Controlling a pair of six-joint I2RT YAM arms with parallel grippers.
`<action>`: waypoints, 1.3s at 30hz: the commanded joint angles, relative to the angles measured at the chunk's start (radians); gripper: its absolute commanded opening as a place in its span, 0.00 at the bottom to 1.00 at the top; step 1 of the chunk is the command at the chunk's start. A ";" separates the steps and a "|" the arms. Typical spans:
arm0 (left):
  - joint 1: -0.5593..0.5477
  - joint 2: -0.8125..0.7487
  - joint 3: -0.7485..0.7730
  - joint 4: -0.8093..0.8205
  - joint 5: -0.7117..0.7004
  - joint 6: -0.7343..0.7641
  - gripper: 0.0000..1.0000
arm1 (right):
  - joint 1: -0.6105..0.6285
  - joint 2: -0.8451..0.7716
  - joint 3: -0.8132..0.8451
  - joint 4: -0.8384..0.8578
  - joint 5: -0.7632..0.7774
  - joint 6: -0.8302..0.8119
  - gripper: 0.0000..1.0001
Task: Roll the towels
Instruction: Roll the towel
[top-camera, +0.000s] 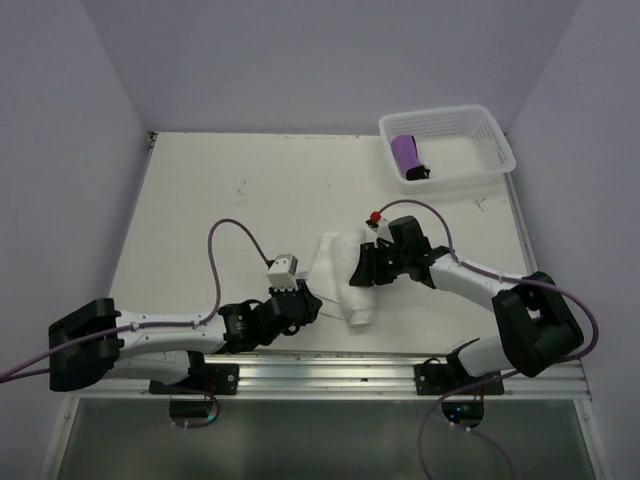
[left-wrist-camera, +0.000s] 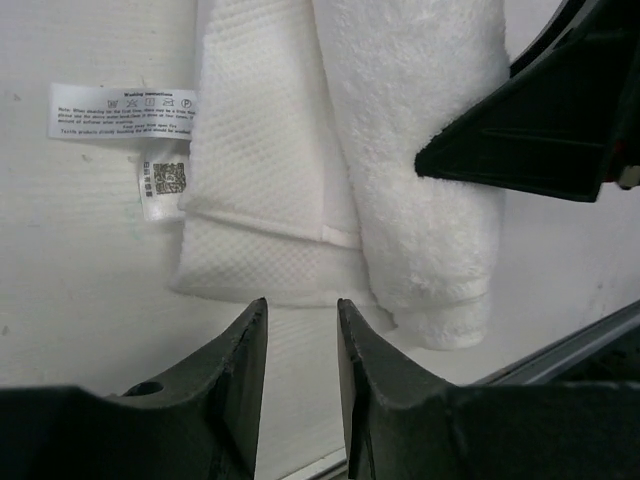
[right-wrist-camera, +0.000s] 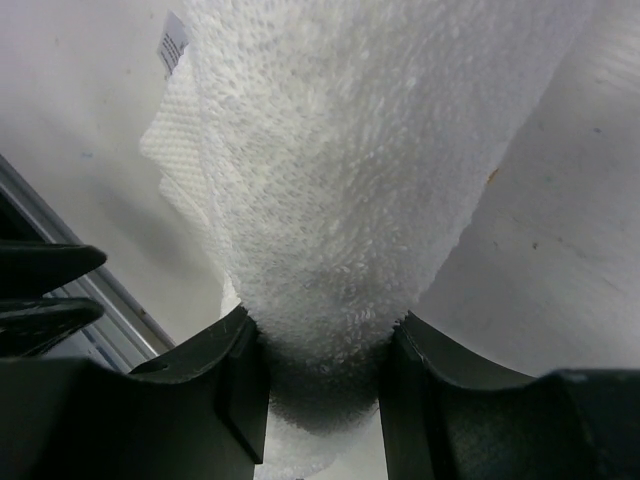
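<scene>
**Figure. Rolling of the towels, top and wrist views.** The white towel (top-camera: 345, 285) lay bunched lengthwise near the middle of the near edge of the table (top-camera: 230, 180). A thick terry fold was seen along one side of it and a flatter, waffle-woven layer along the other, with the care label (left-wrist-camera: 120, 110) spread on the table beside the flatter layer.

The right tool (right-wrist-camera: 322, 328) was clenched on the thick fold, whose pile was squeezed between the fingers. This grip was probably taken so that the bulk could be kept tight, or turned over, while the roll was formed.

The left tool (left-wrist-camera: 300, 308) was released, its jaws parted with nothing between them. It was set just short of the towel edge that faced it, apart from the cloth, and was judged to be placed there for catching or pinning the loose layer.

The purple towel (top-camera: 405, 153) was seen as a compact roll inside the basket (top-camera: 497, 150) at the far right corner, so only the white one was judged unfinished.

Open table was available towards the far edge and the far left corner, well apart from the basket. Little room was offered towards the near edge, where the towel's end lay close to the metal rail (top-camera: 330, 368); a loose end could slip over it.
</scene>
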 joint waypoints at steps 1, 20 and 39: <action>0.033 0.089 0.049 0.054 -0.059 0.062 0.34 | 0.008 0.063 0.045 0.059 -0.109 -0.092 0.38; 0.172 0.428 0.232 0.301 0.036 0.251 0.00 | 0.009 0.063 0.073 -0.014 0.061 -0.100 0.69; 0.217 0.580 0.200 0.333 0.109 0.191 0.00 | 0.009 -0.147 0.077 -0.148 0.368 0.032 0.81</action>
